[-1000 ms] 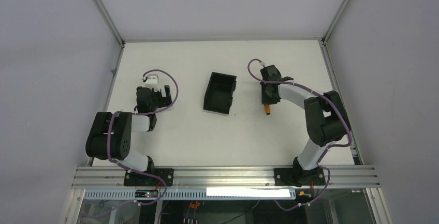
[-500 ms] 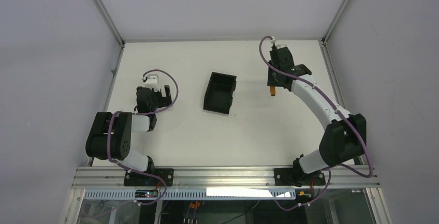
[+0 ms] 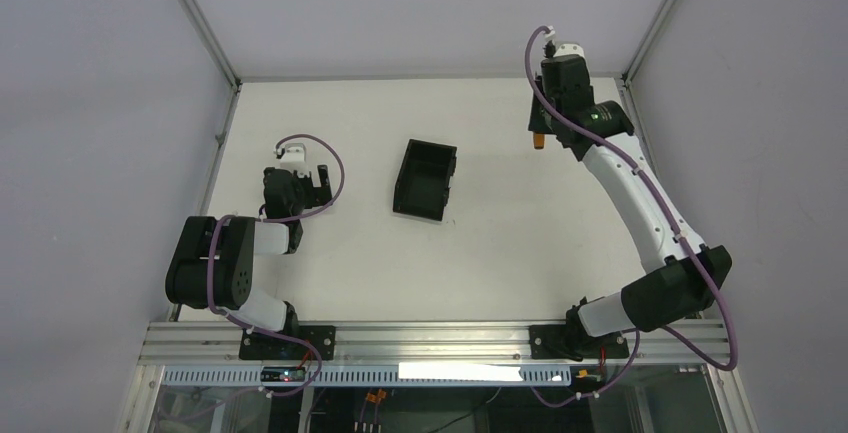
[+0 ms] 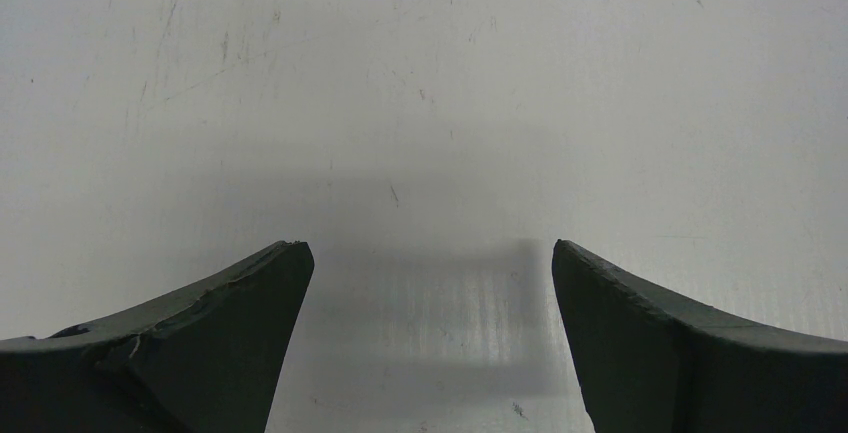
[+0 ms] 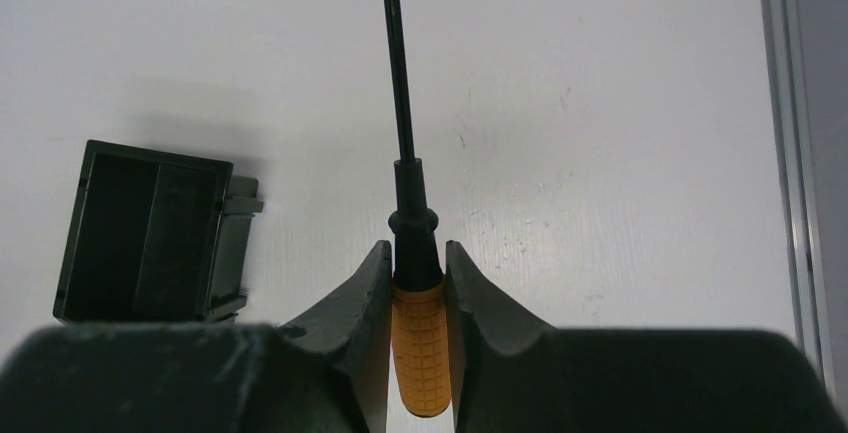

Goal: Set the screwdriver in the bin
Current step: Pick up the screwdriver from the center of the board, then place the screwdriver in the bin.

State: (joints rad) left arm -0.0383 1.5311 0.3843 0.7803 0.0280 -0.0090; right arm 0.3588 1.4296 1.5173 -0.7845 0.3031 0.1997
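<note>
My right gripper (image 5: 416,258) is shut on the screwdriver (image 5: 419,348), pinching its orange handle, with the thin black shaft pointing away from the camera. In the top view the right gripper (image 3: 541,133) is raised high at the table's far right, with the orange handle (image 3: 539,140) showing below it. The black open-top bin (image 3: 425,180) stands at mid-table, well to the left of that gripper; it also shows at the left of the right wrist view (image 5: 150,233). My left gripper (image 4: 430,263) is open and empty over bare table, at the table's left (image 3: 320,175).
The white table (image 3: 500,253) is fenced by an aluminium frame, with a rail (image 5: 795,153) along its right edge close to the right gripper. Grey walls stand on three sides.
My right arm has lifted the screwdriver off the table and stretched up and toward the far right corner. The left arm and the bin have not moved.
</note>
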